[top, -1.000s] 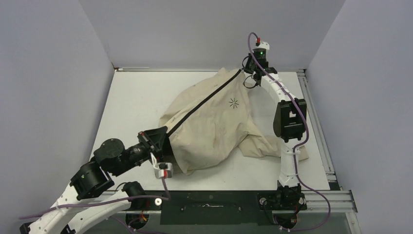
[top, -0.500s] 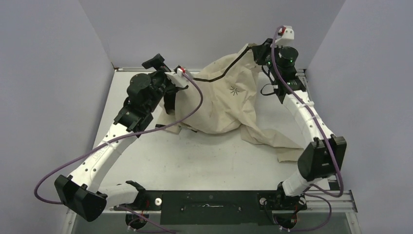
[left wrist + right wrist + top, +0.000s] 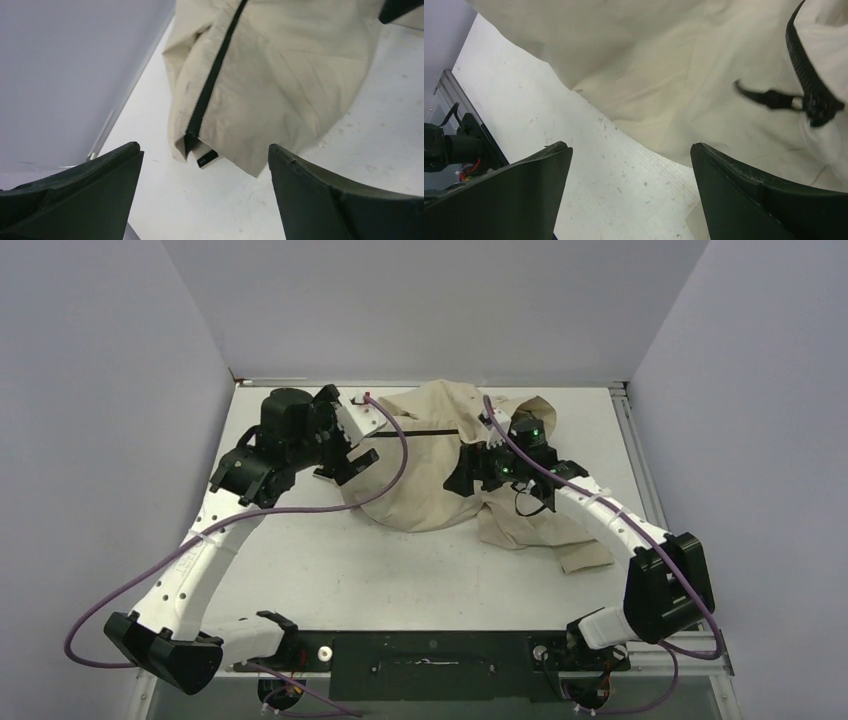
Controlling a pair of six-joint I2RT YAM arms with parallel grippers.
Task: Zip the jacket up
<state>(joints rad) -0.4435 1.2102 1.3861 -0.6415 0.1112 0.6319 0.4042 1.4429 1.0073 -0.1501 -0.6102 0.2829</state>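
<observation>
place: probably a robot lab cell | signs: bare grey walls (image 3: 90,390) around white table (image 3: 400,570) | metal rail (image 3: 640,455) at edge

L arm (image 3: 215,540) has its elbow low at 7 o'clock and reaches up to approx. 11 o'clock. L gripper (image 3: 350,435) points to 3 o'clock, jaws wide apart, holding nothing. R arm (image 3: 600,515) has its elbow at 4 o'clock, forearm running to the centre. R gripper (image 3: 468,472) points to 9 o'clock, jaws also wide apart, holding nothing.

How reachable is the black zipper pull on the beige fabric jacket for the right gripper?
Probably yes: the open right gripper faces the zipper pull on the jacket with nothing between, though the pull lies to one side of its gap.
</observation>
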